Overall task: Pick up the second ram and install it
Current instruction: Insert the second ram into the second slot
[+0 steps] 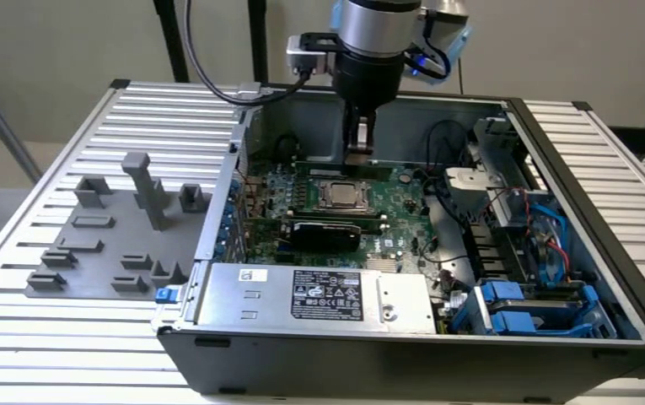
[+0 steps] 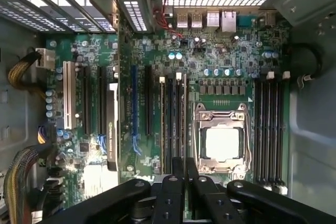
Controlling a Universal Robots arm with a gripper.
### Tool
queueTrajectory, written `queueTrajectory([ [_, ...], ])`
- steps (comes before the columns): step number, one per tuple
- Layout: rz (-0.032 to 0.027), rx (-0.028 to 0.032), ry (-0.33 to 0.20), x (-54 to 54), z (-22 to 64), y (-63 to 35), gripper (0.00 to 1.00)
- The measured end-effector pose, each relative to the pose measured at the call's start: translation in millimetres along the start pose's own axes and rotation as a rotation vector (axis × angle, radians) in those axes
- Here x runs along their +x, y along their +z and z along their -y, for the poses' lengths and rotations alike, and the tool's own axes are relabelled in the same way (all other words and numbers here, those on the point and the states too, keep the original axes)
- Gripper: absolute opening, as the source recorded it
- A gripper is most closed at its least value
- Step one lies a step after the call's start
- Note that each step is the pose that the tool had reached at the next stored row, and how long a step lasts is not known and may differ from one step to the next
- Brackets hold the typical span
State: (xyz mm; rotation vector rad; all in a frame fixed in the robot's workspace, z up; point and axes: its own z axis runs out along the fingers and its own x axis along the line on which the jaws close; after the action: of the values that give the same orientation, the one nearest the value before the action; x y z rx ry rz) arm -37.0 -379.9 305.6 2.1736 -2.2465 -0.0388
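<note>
The second ram (image 1: 325,166), a slim green circuit-board stick, is being held on edge above the large green motherboard (image 1: 399,215), in the exterior view appearing just behind the silver square CPU (image 1: 345,196) in its metal socket frame. The black two-fingered gripper (image 1: 358,153) is reaching straight down into the case and is meeting the stick's upper edge near its middle. In the wrist view the gripper (image 2: 185,170) is showing its fingers (image 2: 176,182) pressed close together with only a thin line between them; the stick is being pinched in that line. They are lining up with the long black memory slots (image 2: 173,119) beside the CPU (image 2: 222,144) on the motherboard (image 2: 226,51).

All of this is sitting inside the open grey metal computer case (image 1: 412,363), which is lying on a slatted aluminium table (image 1: 29,337). A silver power supply box (image 1: 311,295) is occupying the near end of the case, with blue plastic drive brackets (image 1: 519,308) toward the exterior view's right. A grey fixture plate with upright pegs (image 1: 97,245) is resting on the table at the exterior view's left.
</note>
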Motion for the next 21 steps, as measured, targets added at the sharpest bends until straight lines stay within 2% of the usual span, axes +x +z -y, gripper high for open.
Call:
queueTrajectory([
  [18, 0.0001, 0.0001, 0.005, 2.6, 2.4, 32.7, 0.0],
  [21, 0.0003, 0.0, 0.015, 0.8, 2.7, 45.0, 0.0],
])
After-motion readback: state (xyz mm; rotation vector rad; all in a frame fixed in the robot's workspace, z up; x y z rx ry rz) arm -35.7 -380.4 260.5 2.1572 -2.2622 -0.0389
